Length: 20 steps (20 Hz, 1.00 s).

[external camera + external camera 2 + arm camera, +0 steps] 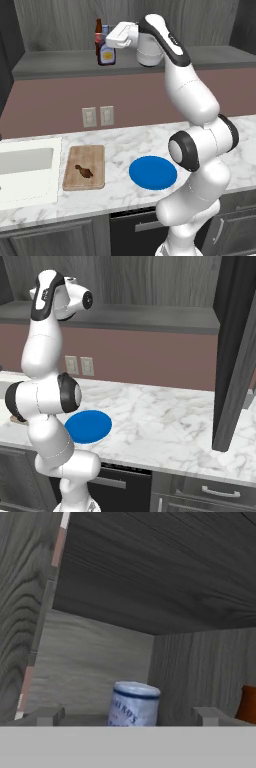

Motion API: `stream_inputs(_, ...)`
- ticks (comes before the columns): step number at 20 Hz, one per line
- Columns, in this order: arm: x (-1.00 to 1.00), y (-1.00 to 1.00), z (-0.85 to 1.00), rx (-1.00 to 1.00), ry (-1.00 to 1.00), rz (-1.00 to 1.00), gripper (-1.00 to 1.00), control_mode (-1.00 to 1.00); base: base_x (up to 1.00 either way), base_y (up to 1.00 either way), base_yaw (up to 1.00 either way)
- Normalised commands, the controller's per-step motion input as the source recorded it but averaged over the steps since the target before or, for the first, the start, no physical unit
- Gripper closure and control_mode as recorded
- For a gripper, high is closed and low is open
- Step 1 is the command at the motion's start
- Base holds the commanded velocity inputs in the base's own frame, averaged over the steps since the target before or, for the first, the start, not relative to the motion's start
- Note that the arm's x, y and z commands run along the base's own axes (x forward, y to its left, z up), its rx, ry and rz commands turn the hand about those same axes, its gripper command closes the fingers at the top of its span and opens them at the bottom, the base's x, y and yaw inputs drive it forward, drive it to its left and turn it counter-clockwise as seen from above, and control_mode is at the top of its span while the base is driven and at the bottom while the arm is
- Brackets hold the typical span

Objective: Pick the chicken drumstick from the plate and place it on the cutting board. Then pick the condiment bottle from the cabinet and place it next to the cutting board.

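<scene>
The bottle's pale bluish cap (133, 703) sits closest to the hand camera, rising between the two grey fingertips (49, 716) at the bottom of that view. The gripper (130, 717) is spread to its widest, one finger on each side of the cap with clear space to either side; it holds nothing, and no contact shows.

In the left base view the gripper (113, 41) reaches out level over the cabinet (60, 62) and overlaps the neck of the condiment bottle (106, 54), which stands upright on the shelf. A slim brown bottle (98, 36) stands just behind and to its left, so there are two bottles on the shelf. In the hand view an orange-brown edge (246, 704) shows at the far right; what it is cannot be told.

Down on the counter (200, 125) there is one cutting board (85, 155), one chicken drumstick (84, 171) lying on the board's middle, and one plate (153, 173), bare, just right of the board and apart from it. The sink (25, 172) lies left of the board.

The shelf is open to the right of the bottles along its whole length. Bare counter shows behind the board and around the plate.
</scene>
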Motion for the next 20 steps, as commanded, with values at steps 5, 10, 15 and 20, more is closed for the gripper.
stream_inputs(5,0.07,0.00,0.00,0.00,0.01,0.00,-1.00,-1.00,0.00,0.00,0.00)
stream_inputs(10,0.00,0.00,0.00,0.00,0.02,0.00,1.00,-1.00,0.00,0.00,0.00)
stream_inputs(15,0.02,0.00,0.00,0.00,0.03,0.00,1.00,-1.00,0.00,0.00,0.00)
stream_inputs(20,0.00,0.00,0.00,0.00,0.01,0.00,1.00,-1.00,0.00,0.00,0.00)
